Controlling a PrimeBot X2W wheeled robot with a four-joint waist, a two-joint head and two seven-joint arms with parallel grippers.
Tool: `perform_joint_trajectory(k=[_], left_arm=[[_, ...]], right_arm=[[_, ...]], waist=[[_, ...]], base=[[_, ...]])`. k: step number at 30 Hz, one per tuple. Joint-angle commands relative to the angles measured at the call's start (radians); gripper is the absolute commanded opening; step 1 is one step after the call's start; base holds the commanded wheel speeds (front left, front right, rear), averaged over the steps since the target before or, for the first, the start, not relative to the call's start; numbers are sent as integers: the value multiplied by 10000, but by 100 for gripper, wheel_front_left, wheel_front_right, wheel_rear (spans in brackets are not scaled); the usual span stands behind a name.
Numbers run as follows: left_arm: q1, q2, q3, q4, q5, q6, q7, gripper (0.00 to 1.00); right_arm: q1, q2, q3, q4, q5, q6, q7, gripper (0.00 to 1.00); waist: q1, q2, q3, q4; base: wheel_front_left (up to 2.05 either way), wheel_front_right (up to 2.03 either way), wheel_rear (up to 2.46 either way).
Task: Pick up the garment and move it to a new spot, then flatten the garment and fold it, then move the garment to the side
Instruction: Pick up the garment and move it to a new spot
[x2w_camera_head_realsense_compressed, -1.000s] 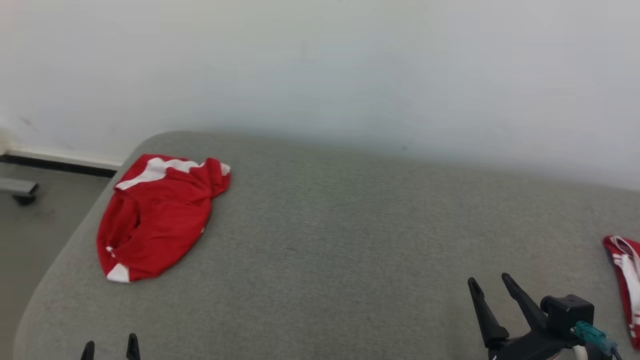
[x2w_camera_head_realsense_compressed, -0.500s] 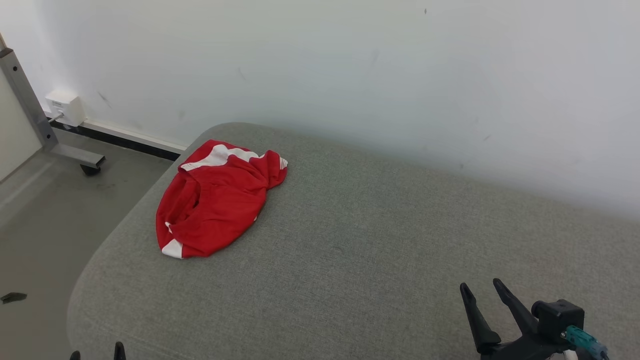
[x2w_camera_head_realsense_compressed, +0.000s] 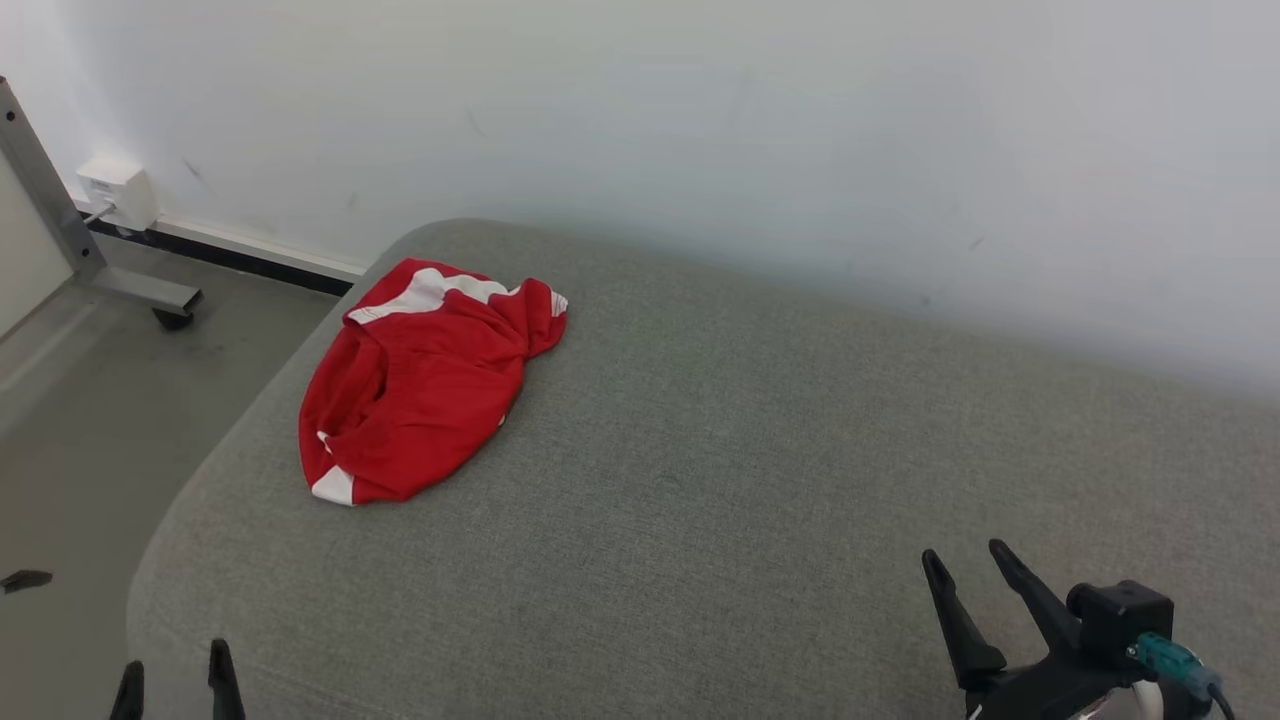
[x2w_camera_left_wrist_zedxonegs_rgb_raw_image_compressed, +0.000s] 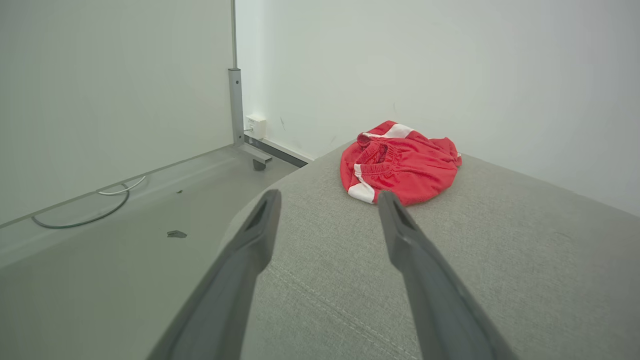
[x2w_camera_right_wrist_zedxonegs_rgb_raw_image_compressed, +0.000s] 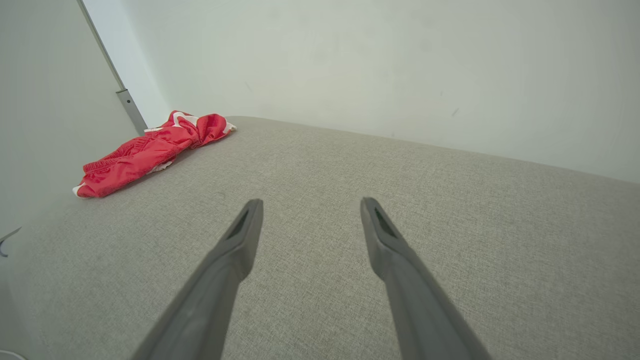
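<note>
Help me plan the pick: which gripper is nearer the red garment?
The left gripper, at the head view's lower left, on the same side of the grey cushion as the garment; the right gripper sits far off at lower right.

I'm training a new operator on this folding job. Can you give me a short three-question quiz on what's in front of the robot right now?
1. True or false: the left claw holds the red shorts.
2. The right claw is: A open, B shut on cloth, C resting on the red shorts.
3. Fill in: the trim on the red shorts is ___.
Key: 1 false, the left claw is open and short of the red shorts; 2 A; 3 white.
</note>
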Motion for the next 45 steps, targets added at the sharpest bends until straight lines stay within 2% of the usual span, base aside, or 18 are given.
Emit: perform_joint_trajectory(k=[1,5,14,18,23,27,31,34,38,44,45], left_arm=[[-198,40,46,33,-75,8,42,100],[-1502,222,218,766,-601,-79,454,100],[-5098,936,749,2449,-1832,20,1817,100],[-6651,914,1392,3186,-3094,206,3025,100],[-8061,1385,2019,3683,-4261,704,4968,100],[-8621,1758,2380,3699,-4943,1154,6425,100],[-8798,2242,2774,3406,-5334,1627,7454,100],[-8644,2607,2811,3202,-5240,1800,7850,100],[-8361,2808,2723,3186,-5084,2223,8433,100],[-7634,2837,2470,3349,-4662,2855,9046,100],[-7509,2809,2409,3328,-4658,2870,9191,48]], right_arm=[[-158,-78,9,-73,-38,-30,37,100],[-571,-324,111,-473,-184,-28,315,100],[-1957,-765,414,-1675,-441,-30,861,100],[-2480,-831,630,-2027,-499,-30,935,100],[-3036,-811,875,-2338,-589,-30,878,100],[-3258,-709,1006,-2441,-676,-28,736,100],[-3465,-684,1225,-2540,-719,-28,713,100],[-3556,-654,1283,-2599,-746,-28,660,100],[-3520,-589,1262,-2589,-760,-30,557,100],[-3376,-584,1312,-2507,-713,-30,481,100],[-3356,-575,1290,-2506,-720,-30,489,100]], waist=[[0,-1,292,-152],[0,-1,1137,-482],[0,-1,3638,-1725],[0,-1,4637,-2267],[0,-1,5690,-2909],[0,-1,6206,-3372],[0,-1,6560,-3802],[0,-1,6741,-4085],[0,-1,6788,-4296],[0,-1,6630,-4509],[0,-1,6581,-4528]], base=[[0,0,0],[0,0,0],[0,0,0],[0,0,0],[0,0,0],[0,0,0],[0,0,0],[0,0,0],[0,0,0],[0,0,0],[0,0,0]])
